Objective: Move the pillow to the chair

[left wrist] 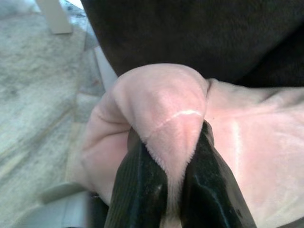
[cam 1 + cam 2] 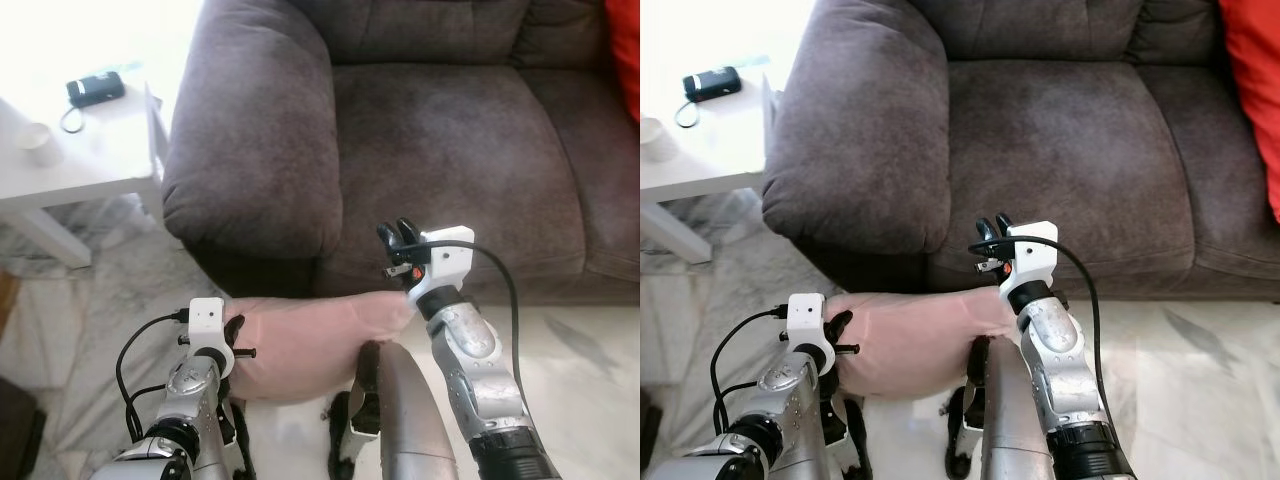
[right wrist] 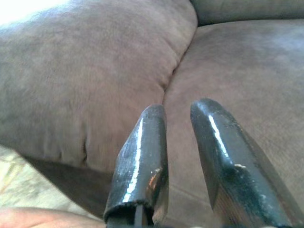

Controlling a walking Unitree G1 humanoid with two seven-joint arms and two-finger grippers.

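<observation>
We held the pink pillow (image 2: 310, 340) before the brown sofa (image 2: 450, 130).
Our left gripper (image 1: 175, 156) pinched its corner; our right gripper (image 3: 178, 118) hovered narrow, empty.

One pink pillow (image 2: 300, 340) is held up in front of one brown sofa (image 2: 440, 130), flanked by two grippers: the left gripper (image 1: 173, 190) and the right gripper (image 2: 397, 236). One red cushion (image 2: 1252, 90) sits at the sofa's far end. Beside the sofa's near armrest stands one white side table (image 2: 90, 160), bearing one dark device (image 2: 95, 89) and one white cup (image 2: 35, 141).
</observation>
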